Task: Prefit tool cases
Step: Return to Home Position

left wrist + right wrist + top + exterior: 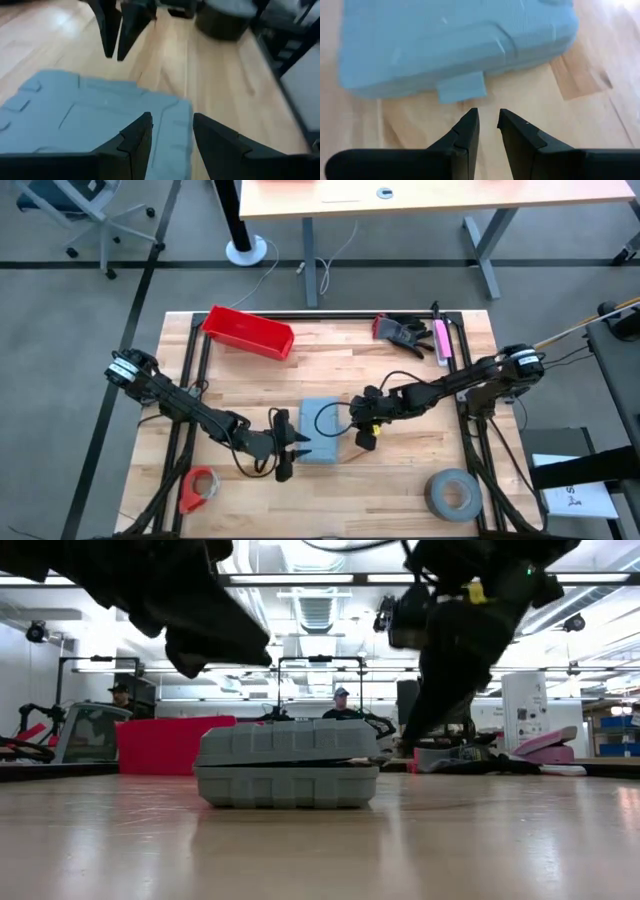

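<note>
The grey-blue tool case lies slightly ajar and flat on its underside in the middle of the wooden table. My left gripper hangs open just above the case's left edge, its fingers clear of the lid in the low view. My right gripper stands on the case's right side, slanting down. Its fingers are a narrow gap apart with nothing between them. They stop short of the small latch tab that juts from the case's side.
A red bin stands at the far left. Black gloves and a pink tool lie at the far right. A grey tape roll sits near right, a red tape holder near left. People sit in the room behind.
</note>
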Tool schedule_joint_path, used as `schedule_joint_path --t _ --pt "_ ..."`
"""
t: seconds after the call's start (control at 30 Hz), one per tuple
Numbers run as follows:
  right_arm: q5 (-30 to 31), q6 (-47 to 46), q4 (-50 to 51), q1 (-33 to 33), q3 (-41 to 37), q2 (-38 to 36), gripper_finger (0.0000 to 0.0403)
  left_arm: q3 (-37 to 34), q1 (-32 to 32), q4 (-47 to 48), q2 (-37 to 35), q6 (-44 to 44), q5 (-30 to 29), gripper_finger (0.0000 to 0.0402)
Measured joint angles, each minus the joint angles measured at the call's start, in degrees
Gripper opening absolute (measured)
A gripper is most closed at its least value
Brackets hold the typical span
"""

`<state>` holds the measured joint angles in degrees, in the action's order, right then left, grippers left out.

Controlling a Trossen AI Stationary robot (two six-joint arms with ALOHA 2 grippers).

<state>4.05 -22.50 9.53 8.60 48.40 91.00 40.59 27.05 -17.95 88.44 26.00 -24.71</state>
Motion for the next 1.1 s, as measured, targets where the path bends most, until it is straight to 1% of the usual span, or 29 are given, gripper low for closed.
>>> schedule_joint_path --t 0.13,0.37,0.57,0.67,0.83,0.93,1.1 --pt "0.0 0.0 0.1 0.0 0.0 -4.0 0.0056 -1.9 -0.1 -8.9 -0.6 0.0 0.0 0.0151" --pt "0.0 0.0 0.0 -0.8 0.0 -12.8 0.0044 -3.6 -0.6 -19.9 -2.7 0.0 0.0 0.0151" --pt "0.0 0.0 -0.8 -1.0 0.0 -19.3 0.0051 -6.9 -0.7 -30.7 -5.3 0.0 0.2 0.0151" --pt "0.0 0.0 -1.3 -1.0 0.0 -21.5 0.0058 -8.5 -1.0 -33.6 -7.2 0.0 0.1 0.0151" --pt "0.0 0.0 -1.3 -1.1 0.0 -24.9 0.0067 -10.4 -1.2 -33.9 -10.6 0.0 -0.1 0.0151" --pt "0.0 0.0 -1.3 -1.1 0.0 -27.0 0.0071 -10.9 -1.4 -33.9 -11.4 0.0 0.0 0.0151" --pt "0.0 0.0 -1.3 -1.1 -0.3 -31.1 0.0066 -13.2 -2.3 -34.0 -13.8 0.0 0.0 0.0151"
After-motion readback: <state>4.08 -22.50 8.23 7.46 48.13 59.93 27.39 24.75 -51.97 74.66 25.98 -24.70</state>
